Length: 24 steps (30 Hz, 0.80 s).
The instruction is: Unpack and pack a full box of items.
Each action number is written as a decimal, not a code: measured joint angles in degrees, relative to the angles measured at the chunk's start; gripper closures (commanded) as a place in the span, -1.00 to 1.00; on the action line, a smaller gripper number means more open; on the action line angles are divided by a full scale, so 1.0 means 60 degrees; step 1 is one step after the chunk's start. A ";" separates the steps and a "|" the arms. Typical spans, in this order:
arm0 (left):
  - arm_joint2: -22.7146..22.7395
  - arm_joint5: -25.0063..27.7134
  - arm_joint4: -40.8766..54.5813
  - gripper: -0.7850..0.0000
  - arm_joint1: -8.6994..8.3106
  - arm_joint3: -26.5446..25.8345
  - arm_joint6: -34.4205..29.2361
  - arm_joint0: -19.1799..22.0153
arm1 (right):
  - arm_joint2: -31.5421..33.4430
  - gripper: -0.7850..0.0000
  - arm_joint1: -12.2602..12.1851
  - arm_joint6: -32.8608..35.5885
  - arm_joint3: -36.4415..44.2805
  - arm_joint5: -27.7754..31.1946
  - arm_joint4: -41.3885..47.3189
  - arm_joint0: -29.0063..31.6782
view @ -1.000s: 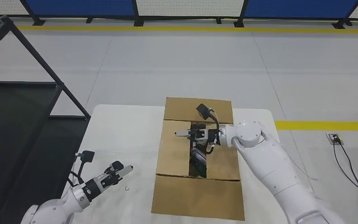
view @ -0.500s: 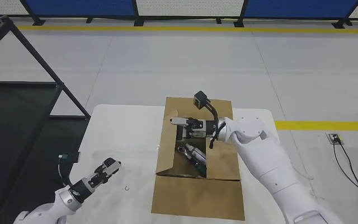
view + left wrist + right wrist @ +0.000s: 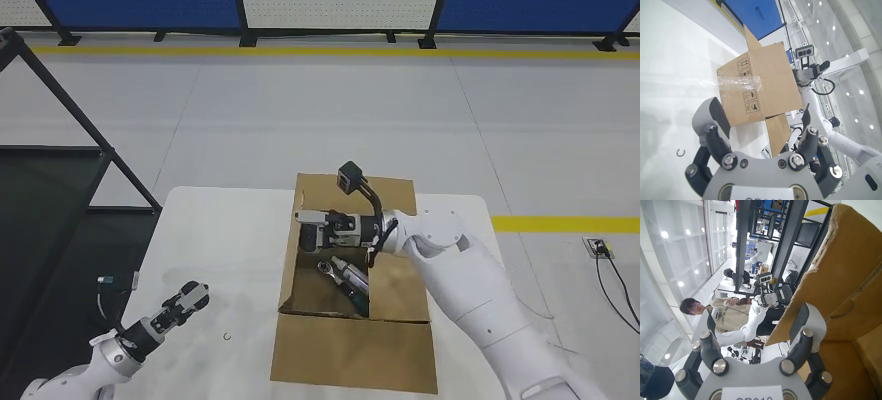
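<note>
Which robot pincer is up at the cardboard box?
The right pincer, open, with the edge of one flap of the box between its fingers. The left pincer is away from the box, open above the white table.

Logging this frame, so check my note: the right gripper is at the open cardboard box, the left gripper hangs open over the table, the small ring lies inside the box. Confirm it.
One thing is wrong: the small ring lies on the table, between the left gripper and the cardboard box, not inside it. The top view shows this. The rest stands.
</note>
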<state>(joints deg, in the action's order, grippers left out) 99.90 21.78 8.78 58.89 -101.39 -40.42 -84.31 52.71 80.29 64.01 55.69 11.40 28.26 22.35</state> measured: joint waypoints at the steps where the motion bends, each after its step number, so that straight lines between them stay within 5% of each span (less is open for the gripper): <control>1: 0.0025 -0.0051 0.0049 -1.00 0.0001 -0.0067 0.0068 0.0009 | -0.0058 -1.00 0.0018 -0.0092 0.0114 -0.0077 -0.0048 0.0035; 15: 0.0636 -0.1144 -0.0310 -1.00 -0.0151 -0.1304 -0.0669 -0.0067 | -0.1769 -1.00 0.1138 -0.1593 -0.0756 0.0349 0.0293 -0.1067; 24: -0.0106 -0.1935 -0.1333 -1.00 -0.0183 -0.1508 -0.0686 0.0239 | -0.2411 -1.00 0.1930 -0.1681 -0.2285 0.1048 0.0807 -0.1735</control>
<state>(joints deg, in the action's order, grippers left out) 99.27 10.17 0.78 57.80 -110.44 -44.54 -82.88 38.25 91.88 53.93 41.98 17.69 33.10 11.94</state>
